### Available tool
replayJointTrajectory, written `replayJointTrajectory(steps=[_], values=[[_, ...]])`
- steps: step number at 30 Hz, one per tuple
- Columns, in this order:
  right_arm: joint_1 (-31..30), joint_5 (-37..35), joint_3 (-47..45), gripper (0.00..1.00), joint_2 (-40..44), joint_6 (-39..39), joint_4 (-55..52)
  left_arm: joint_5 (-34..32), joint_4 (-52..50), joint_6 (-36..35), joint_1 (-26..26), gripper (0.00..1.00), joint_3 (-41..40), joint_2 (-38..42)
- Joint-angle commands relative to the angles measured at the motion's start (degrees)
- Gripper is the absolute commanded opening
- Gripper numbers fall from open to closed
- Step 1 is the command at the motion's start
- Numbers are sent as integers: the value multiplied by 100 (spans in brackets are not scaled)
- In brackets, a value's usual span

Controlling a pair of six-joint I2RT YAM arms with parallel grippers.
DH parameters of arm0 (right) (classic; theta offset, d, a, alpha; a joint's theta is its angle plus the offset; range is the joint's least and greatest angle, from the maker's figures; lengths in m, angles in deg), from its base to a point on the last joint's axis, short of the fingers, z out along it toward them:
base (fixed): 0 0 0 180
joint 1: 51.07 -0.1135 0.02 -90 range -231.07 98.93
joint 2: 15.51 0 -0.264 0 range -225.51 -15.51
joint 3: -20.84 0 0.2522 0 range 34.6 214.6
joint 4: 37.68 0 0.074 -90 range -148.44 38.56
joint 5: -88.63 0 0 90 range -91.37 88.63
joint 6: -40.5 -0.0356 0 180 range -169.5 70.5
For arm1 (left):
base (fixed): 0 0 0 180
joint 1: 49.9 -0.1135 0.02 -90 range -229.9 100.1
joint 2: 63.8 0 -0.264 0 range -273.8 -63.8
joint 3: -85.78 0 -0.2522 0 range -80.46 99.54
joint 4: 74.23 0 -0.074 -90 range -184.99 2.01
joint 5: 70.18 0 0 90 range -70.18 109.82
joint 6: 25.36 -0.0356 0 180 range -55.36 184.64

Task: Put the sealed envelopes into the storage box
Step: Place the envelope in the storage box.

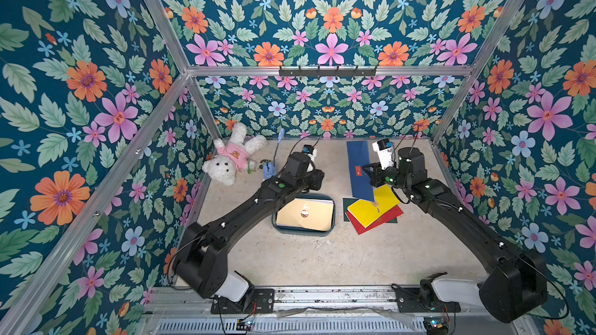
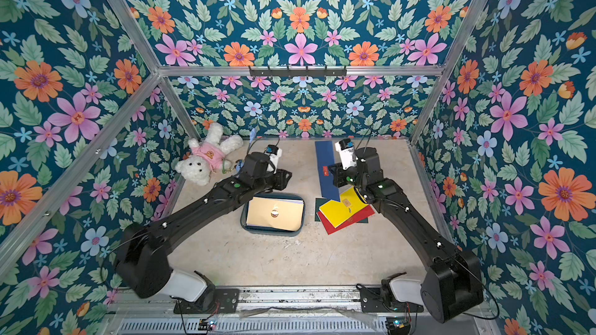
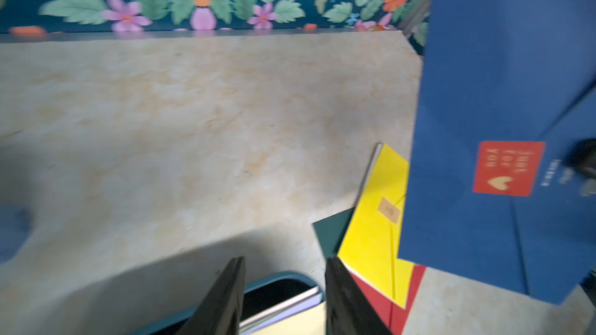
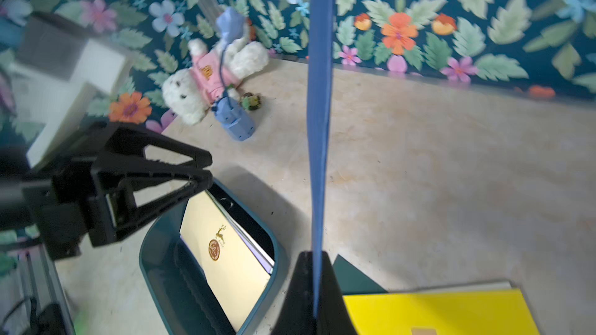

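The storage box sits on the table near the middle, between the two arms. A cream envelope with a round dark seal lies flat on top inside it, filling most of the tray. At the far side the edges of pink and lilac envelopes show beneath it, so the box holds a small stack. How many lie under the cream one cannot be told.

The left gripper hangs over the far rim of the box, jaws apart with nothing between them.

The right gripper is clamped on the navy envelope, which stands on edge in the air just beside the box – the right wrist view sees it as a thin blue strip rising from the jaws. It carries a red square sticker. Its lower corner overlaps the loose pile in both top views; whether it touches cannot be told.

That pile lies outside the box, to its right: a yellow envelope on top, a red envelope and a dark green envelope under it.

Near the far left corner a small light-blue cup holds one long blue stem, next to a white teddy bear
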State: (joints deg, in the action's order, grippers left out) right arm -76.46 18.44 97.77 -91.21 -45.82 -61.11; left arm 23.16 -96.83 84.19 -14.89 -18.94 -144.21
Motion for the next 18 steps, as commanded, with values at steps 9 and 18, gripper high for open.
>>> replayJointTrajectory(steps=[9,18], values=[[-1744,-525,2796,0,-2096,3699,-3264,-1394,-1040,-104,-635,59,-1344,2588],[-2410,-720,4770,0,-3627,4031,-4694,-1732,-1369,-334,-635,59,-1579,3284]])
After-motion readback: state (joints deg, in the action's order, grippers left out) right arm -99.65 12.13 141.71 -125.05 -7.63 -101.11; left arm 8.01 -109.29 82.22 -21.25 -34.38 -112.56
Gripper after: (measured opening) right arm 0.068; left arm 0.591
